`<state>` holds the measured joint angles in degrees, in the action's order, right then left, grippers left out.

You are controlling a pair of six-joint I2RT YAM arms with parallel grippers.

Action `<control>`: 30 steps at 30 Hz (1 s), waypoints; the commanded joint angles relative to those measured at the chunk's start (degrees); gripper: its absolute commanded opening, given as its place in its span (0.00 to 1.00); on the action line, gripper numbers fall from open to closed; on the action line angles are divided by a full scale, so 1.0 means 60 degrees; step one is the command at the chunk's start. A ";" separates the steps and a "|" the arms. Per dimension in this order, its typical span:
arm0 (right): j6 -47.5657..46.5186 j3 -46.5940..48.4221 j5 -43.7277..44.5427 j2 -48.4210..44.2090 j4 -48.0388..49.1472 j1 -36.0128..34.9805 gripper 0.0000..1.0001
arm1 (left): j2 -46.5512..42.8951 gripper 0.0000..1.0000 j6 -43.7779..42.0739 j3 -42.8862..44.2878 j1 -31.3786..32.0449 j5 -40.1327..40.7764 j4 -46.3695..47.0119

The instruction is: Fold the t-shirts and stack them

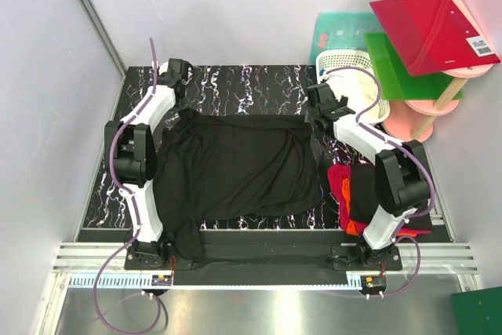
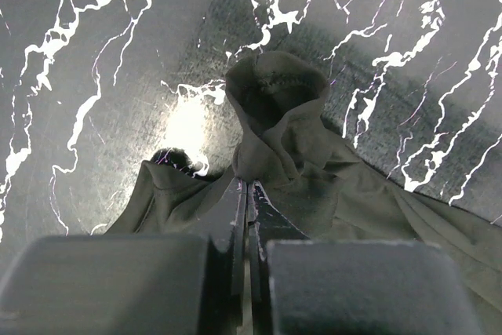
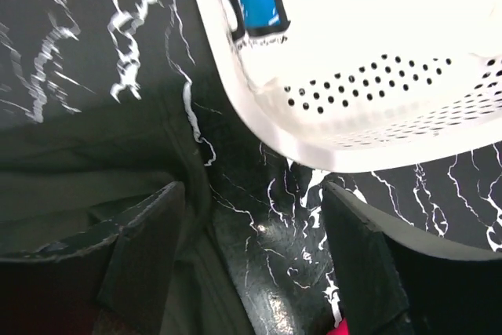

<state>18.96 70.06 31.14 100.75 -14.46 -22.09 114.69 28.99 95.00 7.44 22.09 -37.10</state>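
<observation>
- While the black t-shirt (image 1: 235, 166) lies spread flat mid-table, its near-left part hangs down over the front edge by the left arm's base.
- Second lot: pile of tees (image 1: 349, 194) at the right edge, tucked against the right arm's base. Red, orange and black cloth are visible; the exact count can't be told.
- Table (image 1: 235, 88) is black with white marbling. Its far strip beyond the shirt is bare.
- White lattice basket (image 1: 345, 64) sits at the far-right corner, just beyond the right gripper. In the right wrist view its rim (image 3: 329, 147) fills the space straight ahead of the fingers.
- Off the table to the right: one red board (image 1: 431, 29) and one green board (image 1: 400, 64), both on a pink stand (image 1: 416, 119).
- Left gripper (image 2: 249, 217) is at the shirt's far-left corner. Its fingers (image 2: 267, 225) are pressed together, pinching a fold of the black cloth (image 2: 290, 139), which peaks up just ahead of the tips.
- Right gripper (image 3: 255, 225) is at the shirt's far-right corner. Its fingers (image 3: 149, 241) are spread wide and hold nothing; the left one hangs over the cloth edge, with bare table between them.
- Counts: 2 arms, 1 spread tee, 1 pile, 1 basket, 2 boards on the stand.
</observation>
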 commanded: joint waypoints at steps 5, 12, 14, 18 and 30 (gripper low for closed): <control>0.0590 -0.0149 -0.1965 0.0171 0.0198 0.0063 0.74 | -0.0439 0.00 0.0046 -0.0013 0.0019 0.0332 0.0471; 0.0868 -0.0120 -0.2493 0.0508 -0.0007 0.0092 0.73 | -0.0395 0.00 0.0016 -0.0013 0.0049 0.0406 0.0471; 0.0897 -0.0076 -0.2669 0.0610 -0.0080 0.0078 0.71 | -0.0337 0.00 0.0002 0.0016 0.0063 0.0377 0.0471; 0.0956 0.0114 -0.3093 0.1078 -0.0139 0.0151 0.61 | -0.0278 0.00 -0.0027 0.0016 0.0078 0.0435 0.0471; 0.0956 0.0613 -0.4340 0.1827 -0.0139 0.0283 0.00 | -0.0380 0.00 -0.0028 -0.0042 0.0078 0.0757 0.0398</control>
<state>24.16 72.10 7.25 112.09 -15.05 -20.69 114.69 28.93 95.00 7.62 24.16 -36.36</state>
